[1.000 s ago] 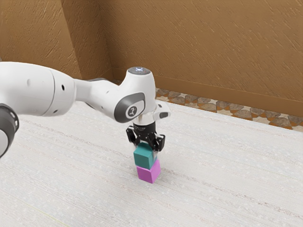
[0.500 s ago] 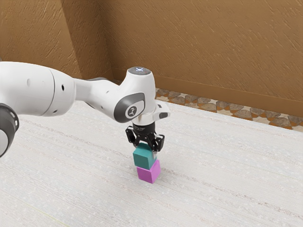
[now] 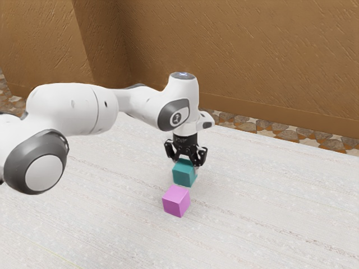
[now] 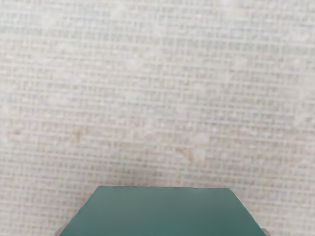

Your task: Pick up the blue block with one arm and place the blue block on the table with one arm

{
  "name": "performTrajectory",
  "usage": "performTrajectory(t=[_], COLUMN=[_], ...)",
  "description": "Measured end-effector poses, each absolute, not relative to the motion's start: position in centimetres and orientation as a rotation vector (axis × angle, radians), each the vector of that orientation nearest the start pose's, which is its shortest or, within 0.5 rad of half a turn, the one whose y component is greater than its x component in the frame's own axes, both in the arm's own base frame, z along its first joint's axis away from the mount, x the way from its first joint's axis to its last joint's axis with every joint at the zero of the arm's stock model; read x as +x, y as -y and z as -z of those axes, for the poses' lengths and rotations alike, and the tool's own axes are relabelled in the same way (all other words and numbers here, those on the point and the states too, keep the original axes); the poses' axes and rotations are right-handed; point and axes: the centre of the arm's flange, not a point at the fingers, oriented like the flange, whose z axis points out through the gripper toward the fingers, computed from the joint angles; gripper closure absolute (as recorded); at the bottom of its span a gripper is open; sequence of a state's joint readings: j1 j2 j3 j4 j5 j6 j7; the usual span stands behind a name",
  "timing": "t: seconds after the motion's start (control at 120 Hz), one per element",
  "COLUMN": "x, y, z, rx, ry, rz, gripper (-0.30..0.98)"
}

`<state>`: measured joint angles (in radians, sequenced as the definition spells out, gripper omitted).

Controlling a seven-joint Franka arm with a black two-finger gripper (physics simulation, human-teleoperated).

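My gripper points down in the exterior view and is shut on the teal-blue block, holding it from two sides. That block is beyond the purple block, the two standing apart. Whether its underside touches the table or hangs just above it, I cannot tell. In the wrist view the blue block is at the lower edge, with a sliver of fingertip at either side of it and pale table surface beyond.
The purple block sits on the whitish table, closer to the exterior camera than my hand. Behind the table stand a stone-patterned strip and a brown wall.
My hand has carried the blue block off the top of the purple one, toward the exterior view's right and farther from that camera. The purple block has stayed put.
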<state>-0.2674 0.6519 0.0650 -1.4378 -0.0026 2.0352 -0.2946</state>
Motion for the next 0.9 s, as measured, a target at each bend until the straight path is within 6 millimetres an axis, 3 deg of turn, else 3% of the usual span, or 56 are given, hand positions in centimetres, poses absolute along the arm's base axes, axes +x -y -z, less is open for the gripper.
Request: performTrajectory(t=[0.075, 0.167, 0.225, 0.417, 0.625, 0.7, 0.833, 0.9], x=[69.9, 69.9, 69.8, 69.7, 69.7, 69.9, 68.9, 68.2], y=[15.6, 15.8, 15.8, 15.9, 15.8, 15.5, 14.8, 14.8], z=[-28.4, -27.3, -27.2, -27.2, -27.3, -29.2, -35.9, -37.1], rx=[-3.088, -3.086, -3.084, -3.088, -3.09, -3.094, -3.102, -3.102], ry=[0.111, 0.1, 0.097, 0.08, 0.063, 0.06, 0.048, 0.039], rz=[-0.116, -0.149, -0.157, -0.169, -0.169, -0.132, -0.019, -0.014], gripper=[0.36, 0.36, 0.36, 0.16, 0.07, 0.06, 0.04, 0.03])
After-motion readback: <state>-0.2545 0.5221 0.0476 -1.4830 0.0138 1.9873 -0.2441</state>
